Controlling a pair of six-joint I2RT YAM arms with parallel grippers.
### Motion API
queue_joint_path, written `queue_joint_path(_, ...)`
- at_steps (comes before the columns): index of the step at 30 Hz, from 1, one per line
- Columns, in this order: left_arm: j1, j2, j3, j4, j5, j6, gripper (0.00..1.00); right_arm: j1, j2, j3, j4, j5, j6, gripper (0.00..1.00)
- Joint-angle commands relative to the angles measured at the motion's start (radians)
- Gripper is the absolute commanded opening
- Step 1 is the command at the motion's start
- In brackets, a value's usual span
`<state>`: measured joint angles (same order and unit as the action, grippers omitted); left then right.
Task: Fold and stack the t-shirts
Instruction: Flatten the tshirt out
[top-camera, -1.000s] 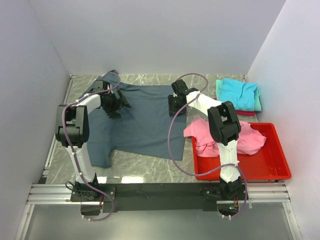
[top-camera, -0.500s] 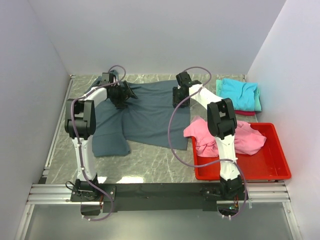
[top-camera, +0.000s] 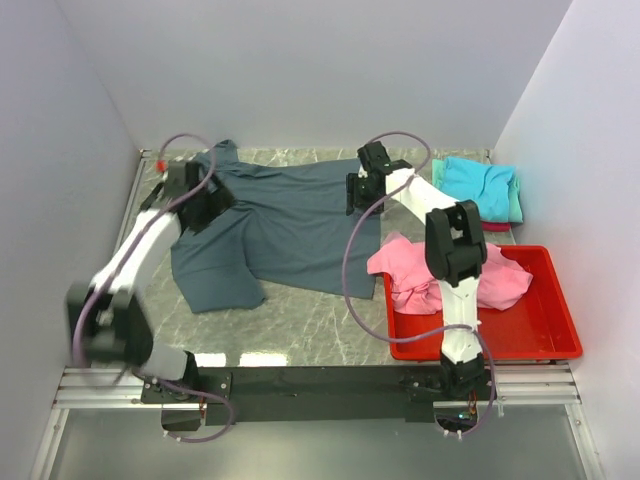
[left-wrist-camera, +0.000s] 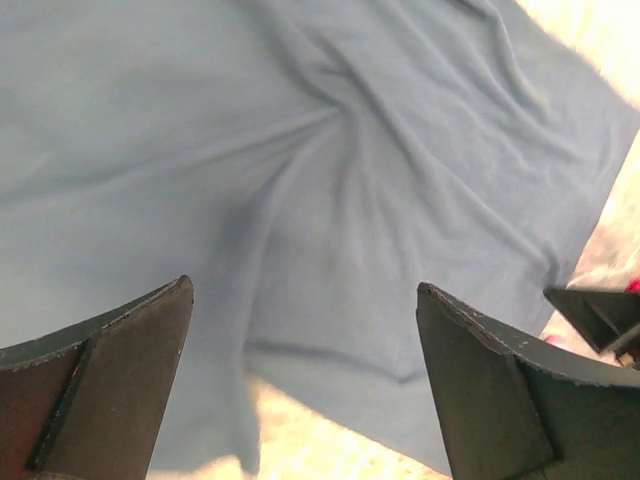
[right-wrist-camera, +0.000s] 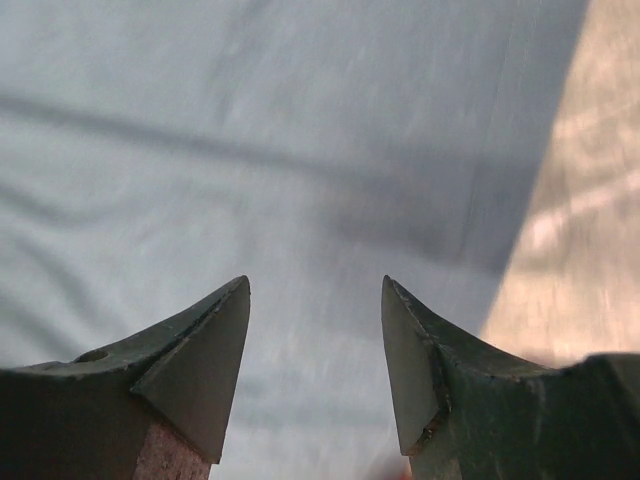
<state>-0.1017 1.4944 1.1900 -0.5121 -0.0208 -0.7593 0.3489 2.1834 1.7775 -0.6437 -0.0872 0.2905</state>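
The left arm had swung outward since before; the left claw (left-wrist-camera: 302, 285) gaped wide, empty, above the slate tee (top-camera: 290, 230) spread on the desk (top-camera: 300, 335), the right claw (right-wrist-camera: 315, 282) parted, empty, over its right edge

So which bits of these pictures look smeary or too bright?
Top view: the left arm is smeared near its elbow; the right arm is crisp. Right wrist view: the blue-grey t-shirt looks soft and streaky, a shadow band crossing it. Left wrist view: the table glares almost white at the top corner.
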Motion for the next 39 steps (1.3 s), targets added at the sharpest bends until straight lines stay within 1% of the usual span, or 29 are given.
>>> queue_joint_path(1, 0.000, -0.182, -0.202, -0.147, -0.169, -0.168, 0.99, 0.001, -0.154, -0.052, 0.027, -0.045, 0.021, 0.62)
queue_joint_path(2, -0.001, -0.218, -0.245, -0.163, -0.169, -0.228, 0.99, 0.004, -0.181, -0.067, 0.029, -0.055, 0.022, 0.62)
queue_joint_path(3, -0.003, -0.252, -0.312, -0.176, -0.183, -0.256, 0.99, 0.005, -0.195, -0.094, 0.029, -0.062, 0.024, 0.62)
queue_joint_path(4, -0.001, -0.308, -0.335, -0.219, -0.195, -0.303, 0.99, 0.010, -0.221, -0.110, 0.030, -0.069, 0.027, 0.62)
queue_joint_path(5, -0.001, -0.333, -0.363, -0.233, -0.206, -0.316, 0.99, 0.016, -0.235, -0.139, 0.036, -0.080, 0.029, 0.62)
queue_joint_path(7, -0.003, -0.382, -0.372, -0.271, -0.247, -0.339, 0.99, 0.025, -0.269, -0.168, 0.044, -0.086, 0.032, 0.62)
queue_joint_path(11, -0.001, -0.401, -0.359, -0.373, -0.252, -0.380, 0.99, 0.047, -0.300, -0.225, 0.056, -0.098, 0.032, 0.62)
queue_joint_path(14, -0.001, -0.419, -0.382, -0.384, -0.202, -0.411, 0.99, 0.062, -0.310, -0.245, 0.062, -0.102, 0.038, 0.62)
queue_joint_path(18, -0.001, -0.444, -0.466, -0.382, -0.154, -0.466, 0.99, 0.075, -0.324, -0.262, 0.073, -0.114, 0.045, 0.62)
queue_joint_path(22, -0.003, -0.441, -0.474, -0.414, -0.188, -0.509, 0.99, 0.081, -0.330, -0.265, 0.072, -0.123, 0.041, 0.62)
queue_joint_path(25, -0.003, -0.431, -0.501, -0.387, -0.173, -0.549, 0.99, 0.082, -0.330, -0.254, 0.058, -0.128, 0.035, 0.62)
queue_joint_path(29, -0.004, -0.415, -0.579, -0.324, -0.157, -0.598, 0.99, 0.082, -0.333, -0.239, 0.046, -0.138, 0.038, 0.62)
queue_joint_path(32, -0.003, -0.381, -0.604, -0.267, -0.160, -0.611, 0.96, 0.084, -0.329, -0.228, 0.041, -0.149, 0.039, 0.62)
queue_joint_path(34, -0.003, -0.339, -0.604, -0.255, -0.169, -0.607, 0.95, 0.087, -0.329, -0.221, 0.035, -0.152, 0.036, 0.62)
queue_joint_path(39, -0.003, -0.293, -0.593, -0.226, -0.214, -0.606, 0.91, 0.094, -0.338, -0.220, 0.030, -0.148, 0.038, 0.62)
